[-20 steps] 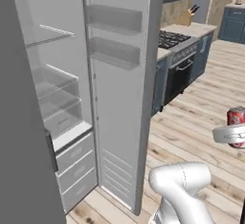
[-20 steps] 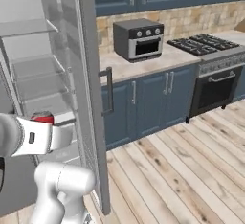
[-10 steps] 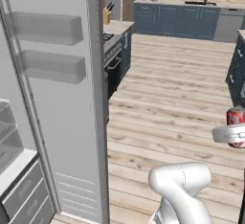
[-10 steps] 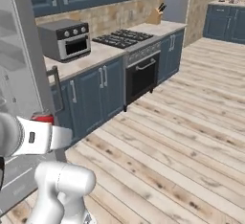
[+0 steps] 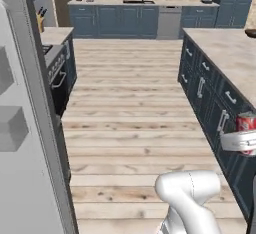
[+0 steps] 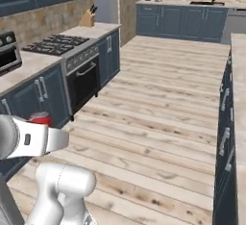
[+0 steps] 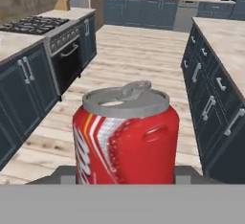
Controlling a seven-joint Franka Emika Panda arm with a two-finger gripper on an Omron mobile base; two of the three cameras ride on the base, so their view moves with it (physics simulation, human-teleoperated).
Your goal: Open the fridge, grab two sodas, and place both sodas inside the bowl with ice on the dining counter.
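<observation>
We hold the red can upright between our fingers, closed on its sides, above the wood floor. The dining counter stands right; the open fridge door left.

One red soda can (upright); one stove; one knife block
</observation>
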